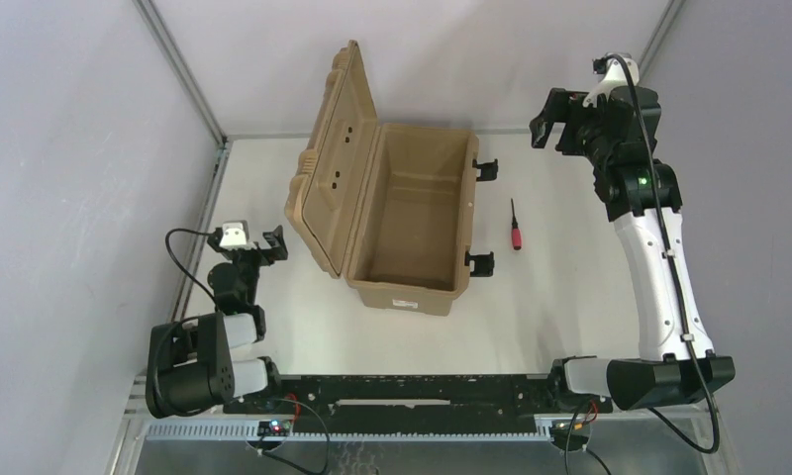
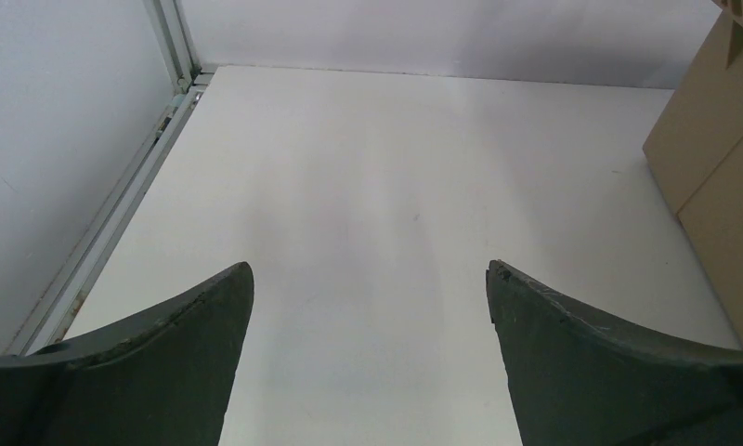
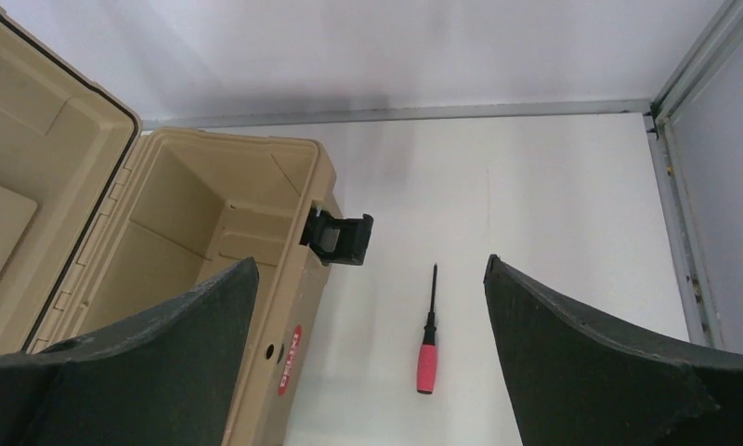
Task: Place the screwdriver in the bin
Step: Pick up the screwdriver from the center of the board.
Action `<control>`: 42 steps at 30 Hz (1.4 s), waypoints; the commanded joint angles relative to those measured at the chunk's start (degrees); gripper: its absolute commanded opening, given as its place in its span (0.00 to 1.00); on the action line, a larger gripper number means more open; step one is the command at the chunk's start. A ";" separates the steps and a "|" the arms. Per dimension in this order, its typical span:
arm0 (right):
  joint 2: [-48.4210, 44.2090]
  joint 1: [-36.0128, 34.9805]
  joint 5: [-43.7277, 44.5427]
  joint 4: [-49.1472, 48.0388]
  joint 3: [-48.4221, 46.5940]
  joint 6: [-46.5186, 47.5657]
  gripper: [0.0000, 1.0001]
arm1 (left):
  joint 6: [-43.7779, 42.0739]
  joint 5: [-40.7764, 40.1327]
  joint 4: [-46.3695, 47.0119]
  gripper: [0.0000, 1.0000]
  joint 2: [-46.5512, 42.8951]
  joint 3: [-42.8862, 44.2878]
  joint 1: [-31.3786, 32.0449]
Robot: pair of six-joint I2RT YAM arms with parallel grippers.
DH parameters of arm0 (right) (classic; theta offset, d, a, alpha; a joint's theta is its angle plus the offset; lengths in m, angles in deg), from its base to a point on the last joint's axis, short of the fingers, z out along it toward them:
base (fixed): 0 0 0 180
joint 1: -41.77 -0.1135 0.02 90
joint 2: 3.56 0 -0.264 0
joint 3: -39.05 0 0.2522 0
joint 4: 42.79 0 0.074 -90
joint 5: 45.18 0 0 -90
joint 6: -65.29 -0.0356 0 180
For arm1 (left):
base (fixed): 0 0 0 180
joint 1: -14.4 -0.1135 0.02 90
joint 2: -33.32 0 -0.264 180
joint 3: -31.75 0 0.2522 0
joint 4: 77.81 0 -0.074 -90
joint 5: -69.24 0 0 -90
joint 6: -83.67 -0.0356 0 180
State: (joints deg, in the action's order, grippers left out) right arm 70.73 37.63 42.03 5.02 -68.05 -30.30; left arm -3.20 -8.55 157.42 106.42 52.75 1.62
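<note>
The screwdriver (image 1: 516,230), red handle and thin black shaft, lies on the white table just right of the bin (image 1: 404,293). The bin is a large tan case, open, with its lid (image 1: 333,163) standing up on its left side, and it looks empty. My right gripper (image 1: 553,121) is open and empty, held high over the table's far right. In the right wrist view the screwdriver (image 3: 427,351) lies far below, between the open fingers of that gripper (image 3: 371,262), beside the bin's wall (image 3: 275,316). My left gripper (image 1: 275,244) is open and empty, left of the bin.
Two black latches (image 1: 486,168) (image 1: 479,263) stick out from the bin's right side toward the screwdriver. A metal frame rail (image 1: 189,262) runs along the table's left edge. The left wrist view shows bare table, the left gripper (image 2: 370,268), and the bin's tan side (image 2: 711,177).
</note>
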 commanded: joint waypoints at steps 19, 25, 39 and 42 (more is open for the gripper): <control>4.87 0.09 0.93 3.13 -12.10 -0.36 1.00 | 0.64 0.08 2.39 1.00 -0.14 -0.85 -0.03; 14.19 0.10 0.68 12.02 -25.08 -0.42 1.00 | 0.64 0.02 2.41 1.00 -0.16 -0.92 -0.01; 33.65 0.53 4.73 31.81 -40.52 -2.21 0.97 | 0.56 0.00 2.45 1.00 -0.16 -0.88 -0.02; 34.53 0.72 5.07 32.37 -36.68 -2.19 0.95 | 0.62 0.01 2.40 1.00 -0.17 -0.92 0.01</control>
State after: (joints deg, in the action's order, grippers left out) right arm 104.74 37.80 45.20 33.63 -107.79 -31.54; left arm -3.20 -8.55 157.42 106.40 52.75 1.62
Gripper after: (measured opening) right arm 0.966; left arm 0.996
